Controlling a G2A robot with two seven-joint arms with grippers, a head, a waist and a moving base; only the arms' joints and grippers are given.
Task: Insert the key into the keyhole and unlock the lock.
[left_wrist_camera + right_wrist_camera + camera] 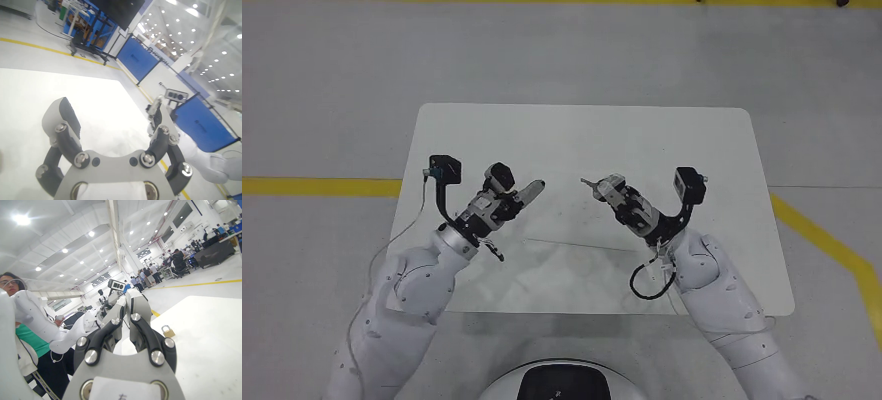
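A small brass padlock (168, 331) with a silver shackle stands on the white table (208, 317), close beside and below my right gripper (126, 306). That gripper's fingers are pressed together. In the top view a thin metal tip, the key (587, 182), sticks out past my right gripper (604, 187). My left gripper (111, 106) hangs above the table with its fingers spread wide and nothing between them. In the top view my left gripper (519, 186) faces the right one across a gap at mid-table. The padlock is hidden in the top view.
The table (582, 130) is bare across its far half and along both sides. A black cable (647, 285) hangs under the right forearm. Yellow floor tape (312, 186) runs past the table's left and right edges.
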